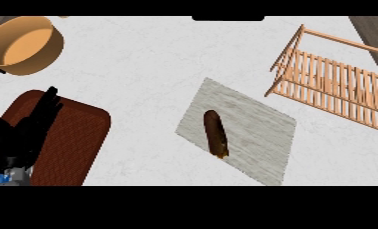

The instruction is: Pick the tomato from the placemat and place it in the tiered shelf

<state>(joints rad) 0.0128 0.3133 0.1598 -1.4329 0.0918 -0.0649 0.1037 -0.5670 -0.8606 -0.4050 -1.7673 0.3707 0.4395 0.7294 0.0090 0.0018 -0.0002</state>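
Judging from how things lie, you have the whole task ahead of you: nothing has been lifted, and the tiered shelf (328,85) — a slatted wooden rack at the right of the bench (148,63) — holds nothing that shows between its rails. Note that the grey placemat (238,130), lying at an angle near the middle of the view, carries no round red fruit; what rests on it is a long, dark brown item (215,133), lying left of the mat's middle with its length running toward and away from you. If that is the thing the task names, it does not look like a tomato, so treat it as the likely target with caution. The shelf stands just beside the mat's upper right corner, apart from it. Only your left hand (31,123) is visible, at the lower left edge, over a dark red-brown tray (74,143); its fingers are straight and pointing up — released, holding nothing, and well apart from the mat. This reads as a resting pose. Your right hand does not appear at all. A tan bowl (29,45) sits at the upper left, clear of the work. Reach, grasp, carry and placement all remain.
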